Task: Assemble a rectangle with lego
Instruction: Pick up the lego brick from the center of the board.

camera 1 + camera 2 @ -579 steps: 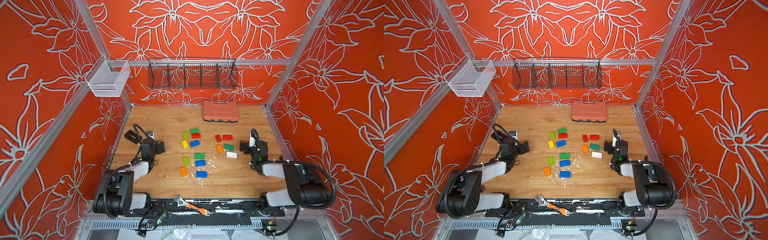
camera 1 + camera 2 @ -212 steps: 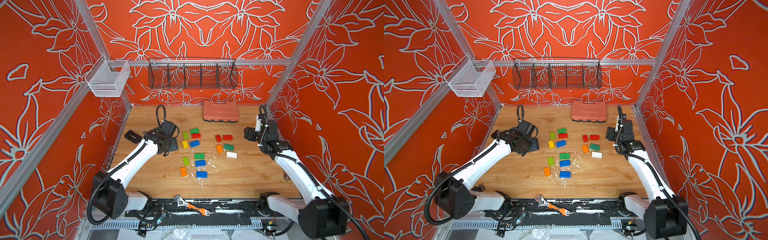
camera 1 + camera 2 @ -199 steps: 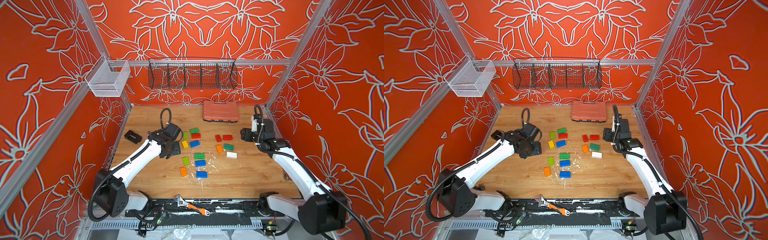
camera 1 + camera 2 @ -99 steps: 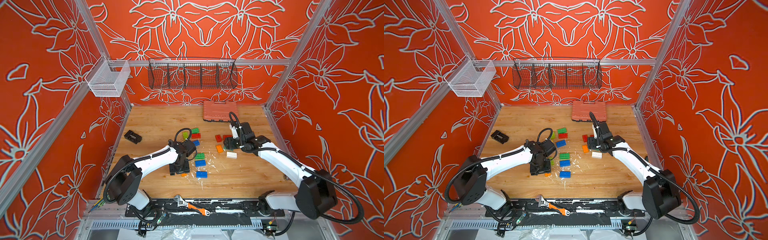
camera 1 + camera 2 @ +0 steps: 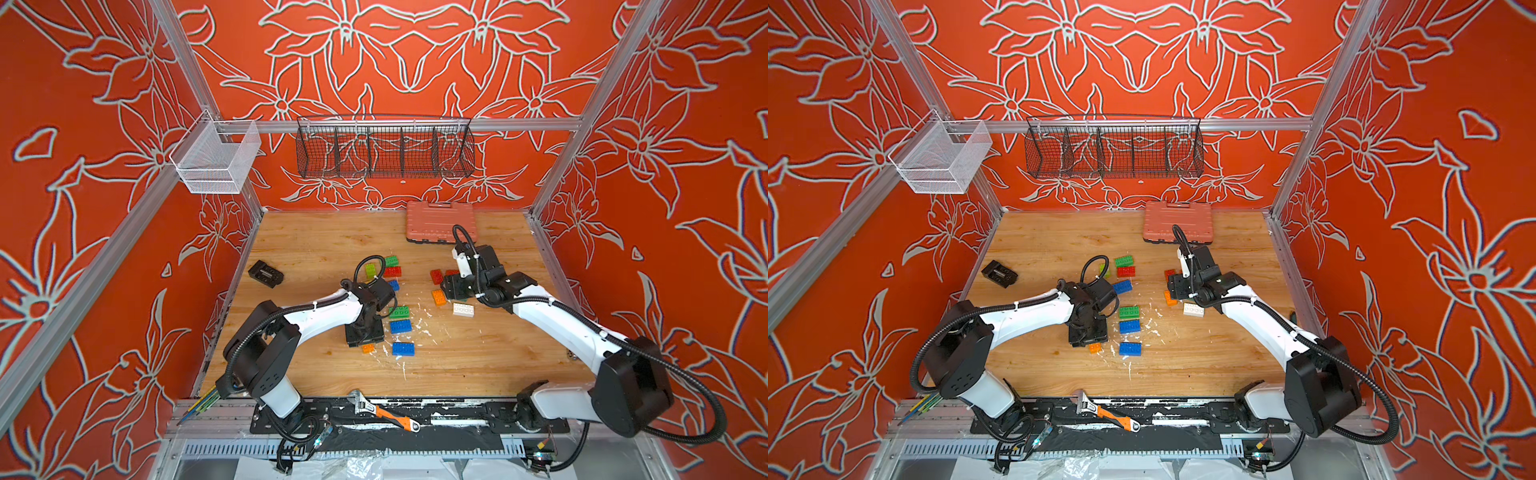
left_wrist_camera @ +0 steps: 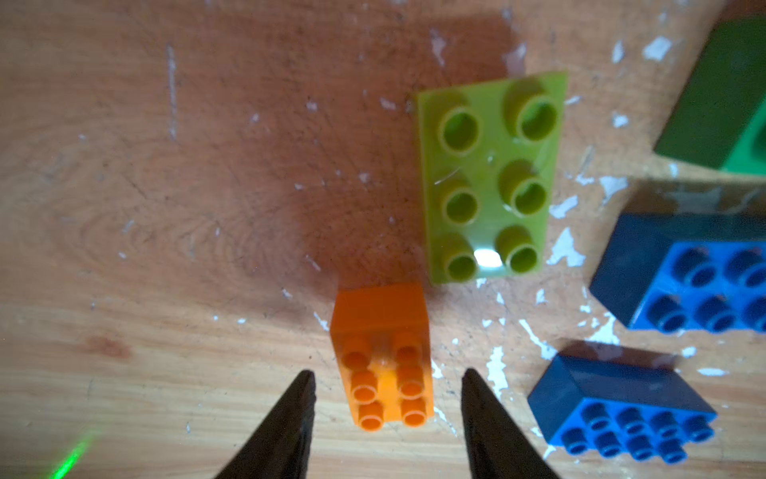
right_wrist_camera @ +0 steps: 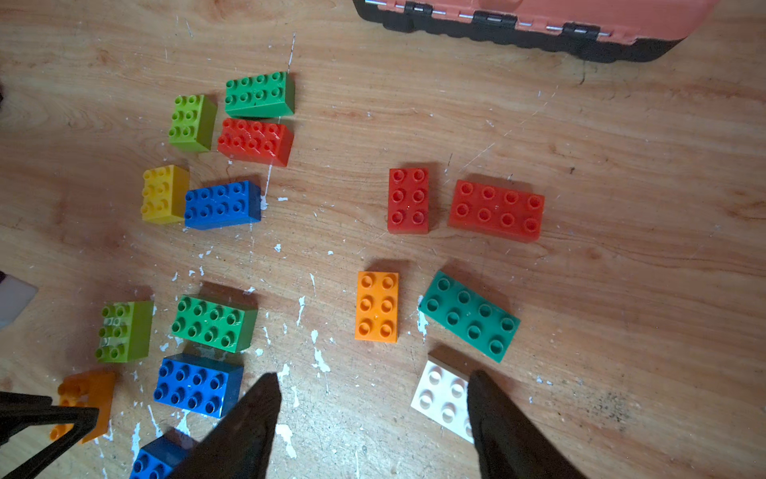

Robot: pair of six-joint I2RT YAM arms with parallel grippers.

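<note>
Orange studded brick [image 6: 383,331] lies untouched inside spread left end effector [image 6: 387,373]; right end effector [image 7: 373,375] spread above scuffed wood table [image 7: 621,290].

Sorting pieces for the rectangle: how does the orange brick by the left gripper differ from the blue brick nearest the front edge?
The orange brick has six studs, the blue brick eight, so the blue one is longer. The orange one lies between the left gripper's open fingers, untouched; the blue one lies outside them. Both sit studs up on the wooden table.
</note>
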